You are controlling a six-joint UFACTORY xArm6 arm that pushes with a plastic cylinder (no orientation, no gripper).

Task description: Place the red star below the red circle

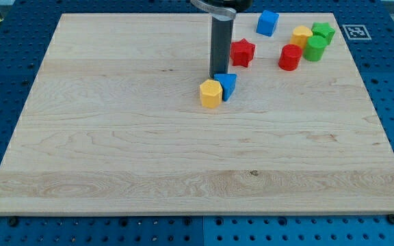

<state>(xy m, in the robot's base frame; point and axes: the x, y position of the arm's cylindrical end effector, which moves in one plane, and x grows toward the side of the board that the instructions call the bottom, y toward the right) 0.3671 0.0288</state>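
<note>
My tip [219, 74], a bare rod w/ no jaws, sits left of red star [242, 52]; go round, push it right & down, under red circle [290, 57].

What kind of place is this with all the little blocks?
Probably a robot test bench in a lab. A wooden board lies on a blue table full of holes, a printed marker tag sits at its corner, and my tip rests by the blue block, near the red star.
</note>
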